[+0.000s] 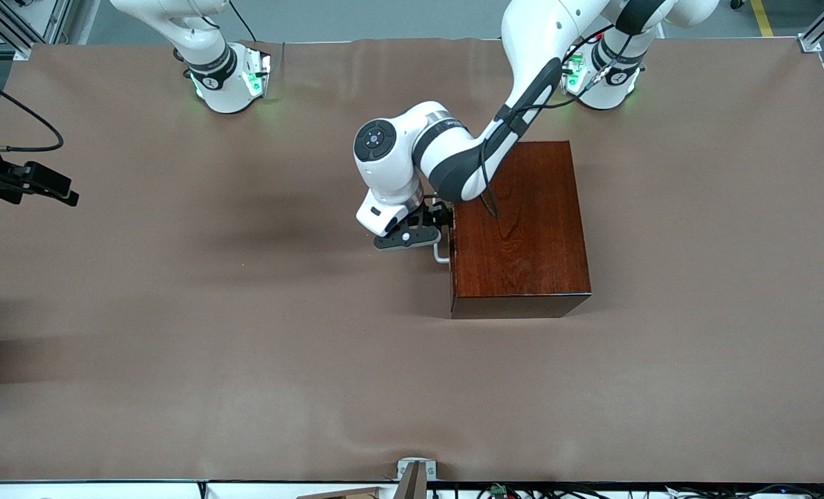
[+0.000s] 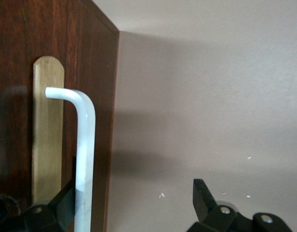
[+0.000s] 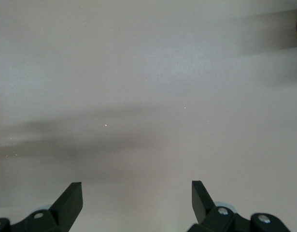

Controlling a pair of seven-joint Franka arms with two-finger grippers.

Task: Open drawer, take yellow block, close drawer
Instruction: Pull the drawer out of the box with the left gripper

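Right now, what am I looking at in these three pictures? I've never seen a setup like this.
These are two white robot arms bolted to a table covered in brown cloth. The big picture looks down from a high camera facing them. The two smaller ones come from cameras on each arm's wrist, looking past its two black fingers.

On the table stands a glossy reddish-brown wooden box. Its drawer sits flush in the box, shut, with a white loop handle.

The left gripper has reached down to that handle. In its wrist picture the fingers are spread apart with the handle next to one of them, so nothing is gripped yet.

The right gripper waits over bare cloth toward the right arm's end of the table, open and holding nothing. No yellow block shows in any picture.
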